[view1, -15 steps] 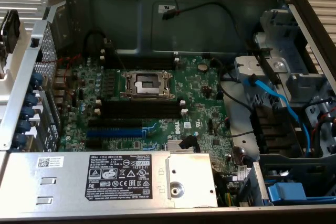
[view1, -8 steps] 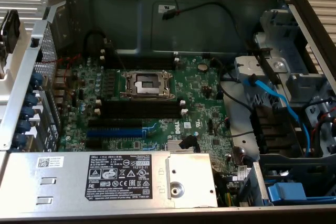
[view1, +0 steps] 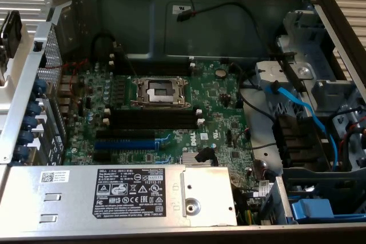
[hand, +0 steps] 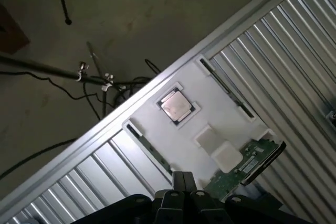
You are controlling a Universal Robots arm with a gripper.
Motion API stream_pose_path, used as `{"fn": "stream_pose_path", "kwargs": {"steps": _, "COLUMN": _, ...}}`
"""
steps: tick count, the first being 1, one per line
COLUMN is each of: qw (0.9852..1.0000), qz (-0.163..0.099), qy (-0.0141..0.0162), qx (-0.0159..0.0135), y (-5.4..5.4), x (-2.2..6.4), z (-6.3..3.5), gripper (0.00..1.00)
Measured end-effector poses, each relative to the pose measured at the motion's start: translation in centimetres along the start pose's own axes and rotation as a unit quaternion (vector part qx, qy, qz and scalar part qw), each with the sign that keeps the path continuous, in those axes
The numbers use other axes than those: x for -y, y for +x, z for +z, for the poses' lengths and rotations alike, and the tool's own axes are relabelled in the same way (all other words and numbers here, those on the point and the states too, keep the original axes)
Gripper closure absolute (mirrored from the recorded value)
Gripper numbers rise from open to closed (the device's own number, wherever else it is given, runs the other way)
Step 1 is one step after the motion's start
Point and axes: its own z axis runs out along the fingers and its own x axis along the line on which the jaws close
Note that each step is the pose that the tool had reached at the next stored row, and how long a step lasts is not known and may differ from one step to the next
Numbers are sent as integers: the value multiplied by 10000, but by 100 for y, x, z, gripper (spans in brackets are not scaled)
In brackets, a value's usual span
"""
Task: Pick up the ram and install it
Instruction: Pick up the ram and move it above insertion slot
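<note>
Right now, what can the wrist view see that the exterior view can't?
Wrist view: the shut end effector, a silver square chip sitting in a white tray, and a dark floor with cables.
Exterior view: the open computer case, its green motherboard, empty black slots, a blue slot and a labelled power supply.
Both: the ribbed metal table.
A white bit at the exterior view's left edge might be that tray; I cannot tell.
</note>
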Motion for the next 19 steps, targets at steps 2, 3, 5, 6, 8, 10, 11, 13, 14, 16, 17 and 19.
{"fn": "stream_pose_path", "kwargs": {"steps": 2, "qw": 9998, "qz": -182, "qy": -5, "qx": -1, "y": 0, "x": 0, "z": 0, "gripper": 90}}
{"fn": "stream_pose_path", "kwargs": {"steps": 3, "qw": 9996, "qz": -276, "qy": -8, "qx": -2, "y": 0, "x": 0, "z": 0, "gripper": 90}}
{"fn": "stream_pose_path", "kwargs": {"steps": 5, "qw": 9989, "qz": -460, "qy": -14, "qx": -2, "y": 0, "x": 0, "z": 0, "gripper": 90}}
{"fn": "stream_pose_path", "kwargs": {"steps": 6, "qw": 9985, "qz": -550, "qy": -17, "qx": -3, "y": 0, "x": 0, "z": 0, "gripper": 90}}
{"fn": "stream_pose_path", "kwargs": {"steps": 8, "qw": 9973, "qz": -729, "qy": -22, "qx": -4, "y": 0, "x": 0, "z": 0, "gripper": 90}}
{"fn": "stream_pose_path", "kwargs": {"steps": 10, "qw": 9959, "qz": -909, "qy": -28, "qx": -5, "y": 0, "x": 0, "z": 0, "gripper": 90}}
{"fn": "stream_pose_path", "kwargs": {"steps": 11, "qw": 9950, "qz": -998, "qy": -31, "qx": -5, "y": 0, "x": 0, "z": 0, "gripper": 90}}
{"fn": "stream_pose_path", "kwargs": {"steps": 13, "qw": 9929, "qz": -1185, "qy": -36, "qx": -6, "y": 0, "x": 0, "z": 0, "gripper": 90}}
{"fn": "stream_pose_path", "kwargs": {"steps": 14, "qw": 9918, "qz": -1274, "qy": -39, "qx": -6, "y": 0, "x": 0, "z": 0, "gripper": 90}}
{"fn": "stream_pose_path", "kwargs": {"steps": 16, "qw": 9894, "qz": -1452, "qy": -45, "qx": -7, "y": 0, "x": 0, "z": 0, "gripper": 90}}
{"fn": "stream_pose_path", "kwargs": {"steps": 17, "qw": 9880, "qz": -1541, "qy": -47, "qx": -8, "y": 0, "x": 0, "z": 0, "gripper": 90}}
{"fn": "stream_pose_path", "kwargs": {"steps": 19, "qw": 9851, "qz": -1721, "qy": -53, "qx": -9, "y": 0, "x": 0, "z": 0, "gripper": 90}}
